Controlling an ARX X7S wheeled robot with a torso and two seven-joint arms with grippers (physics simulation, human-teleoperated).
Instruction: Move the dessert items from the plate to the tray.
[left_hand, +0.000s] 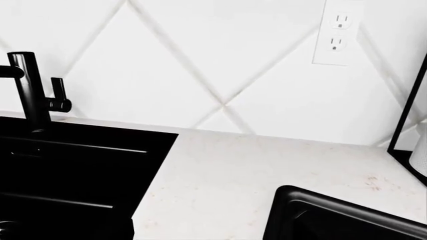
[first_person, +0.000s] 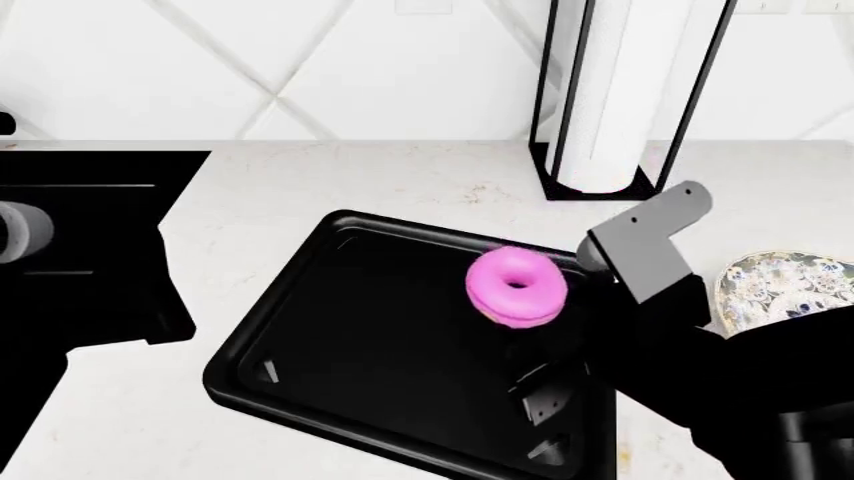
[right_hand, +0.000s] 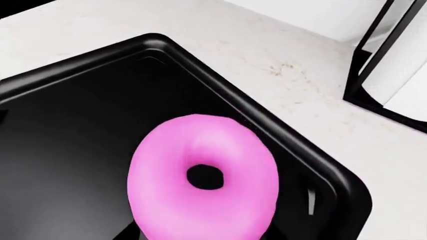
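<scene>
A pink-glazed ring donut (first_person: 517, 285) hangs just over the right side of the glossy black tray (first_person: 360, 330). My right gripper (first_person: 537, 328) is shut on it from below. Its dark fingers are mostly lost against the tray. The right wrist view has the donut (right_hand: 203, 177) filling the lower middle and covering the jaws, with the tray's (right_hand: 73, 125) corner under it. The floral plate (first_person: 787, 285) lies at the right edge of the counter, partly hidden by my right arm (first_person: 647, 250). My left gripper shows at the left edge, over the sink. Its wrist view catches one tray corner (left_hand: 333, 215).
A black sink basin (left_hand: 67, 170) with a black faucet (left_hand: 30, 90) sits left of the tray. A paper towel roll in a black frame (first_person: 621, 100) stands behind the tray against the white tiled wall. A wall outlet (left_hand: 338, 32) is above the counter.
</scene>
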